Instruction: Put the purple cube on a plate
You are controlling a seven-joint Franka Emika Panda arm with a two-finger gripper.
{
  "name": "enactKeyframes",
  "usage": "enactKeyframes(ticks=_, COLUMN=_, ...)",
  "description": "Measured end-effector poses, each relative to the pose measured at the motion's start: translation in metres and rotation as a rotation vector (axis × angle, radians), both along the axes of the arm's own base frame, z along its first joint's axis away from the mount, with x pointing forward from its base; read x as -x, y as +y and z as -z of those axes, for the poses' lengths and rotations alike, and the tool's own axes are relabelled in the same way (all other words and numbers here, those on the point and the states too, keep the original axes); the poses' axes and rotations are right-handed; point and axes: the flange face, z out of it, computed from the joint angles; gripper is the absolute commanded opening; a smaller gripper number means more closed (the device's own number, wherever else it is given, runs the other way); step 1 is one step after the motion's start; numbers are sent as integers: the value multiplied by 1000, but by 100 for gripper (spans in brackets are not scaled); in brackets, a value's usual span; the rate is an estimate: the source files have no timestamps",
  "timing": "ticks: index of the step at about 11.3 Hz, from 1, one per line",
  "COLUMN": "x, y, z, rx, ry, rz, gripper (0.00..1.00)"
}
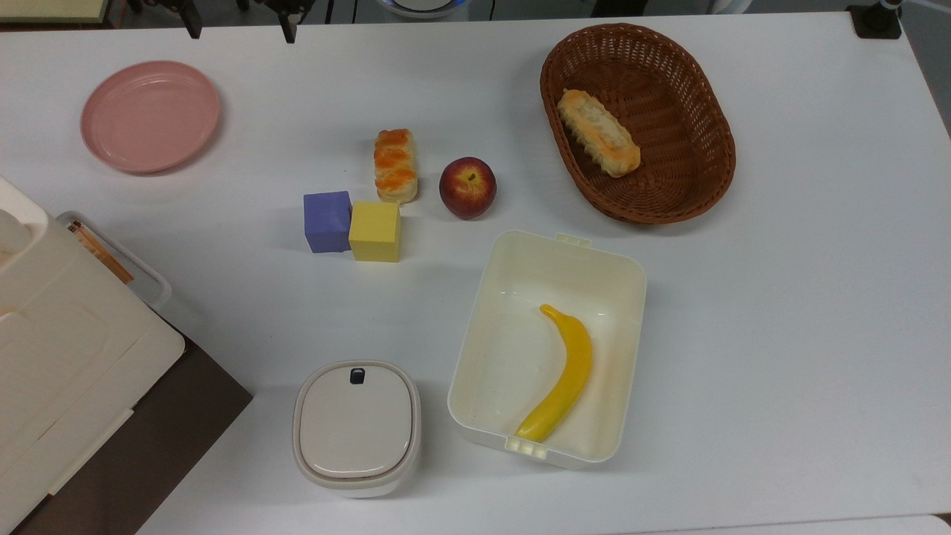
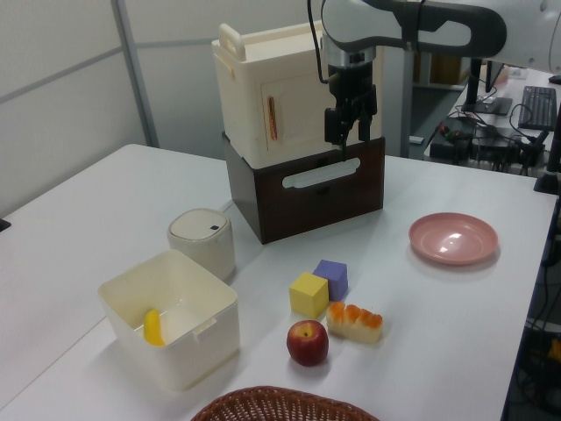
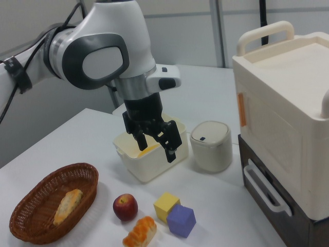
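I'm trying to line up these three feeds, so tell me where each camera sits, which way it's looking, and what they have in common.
Top view: overhead, looking straight down on the white table; the gripper shows as dark fingers at the top edge.
Left view: raised by the wicker basket, facing the stacked boxes; the arm hangs with its gripper open.
Right view: from the opposite side, close behind the arm and gripper.
Shared: the purple cube touching the yellow cube, with the plate in the top and left views.

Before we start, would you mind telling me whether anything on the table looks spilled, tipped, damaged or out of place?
Nothing stands out. The small blue-violet cube sits flat against the yellow cube, the round pale pink plate lies level and bare, and the robot's hand hangs open above the table, holding nothing.
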Motion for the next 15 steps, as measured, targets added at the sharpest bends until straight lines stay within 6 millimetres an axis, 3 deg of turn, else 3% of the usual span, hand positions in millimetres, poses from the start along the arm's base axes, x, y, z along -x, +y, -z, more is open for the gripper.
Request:
enactKeyframes(ticks=4, x=-8, y=0, z=3, rx=9, ry=-29, rz=-24, gripper=100)
enactKeyframes(ticks=8, x=-10, y=3, z=5, rx=7, ry=-24, rz=-159, gripper=100)
enactKeyframes(ticks=15, x=-6, y=1, z=5, rx=0, ry=-4, rz=-156, gripper=100)
